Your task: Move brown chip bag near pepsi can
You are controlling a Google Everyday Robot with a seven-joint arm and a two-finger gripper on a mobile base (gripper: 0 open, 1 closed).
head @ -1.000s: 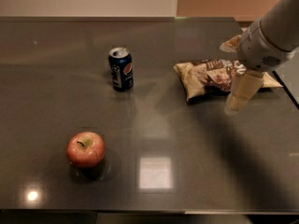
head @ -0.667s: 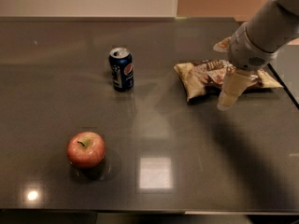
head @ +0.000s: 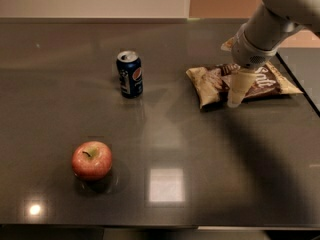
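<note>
The brown chip bag (head: 209, 82) lies flat on the dark table at the right, its white lettering partly covered by my arm. The pepsi can (head: 130, 74) stands upright left of the bag, about a can's height of bare table between them. My gripper (head: 236, 88) reaches down from the upper right and sits over the middle of the bag, its tip at the bag's near edge. The bag rests on the table.
A red apple (head: 92, 160) sits at the front left of the table (head: 165, 134). The table's right edge (head: 306, 95) runs just beyond the bag's right end. A wall stands behind the far edge.
My gripper has moved left along the bag, from its right end to its middle. The bag, the can and the apple have not moved.
</note>
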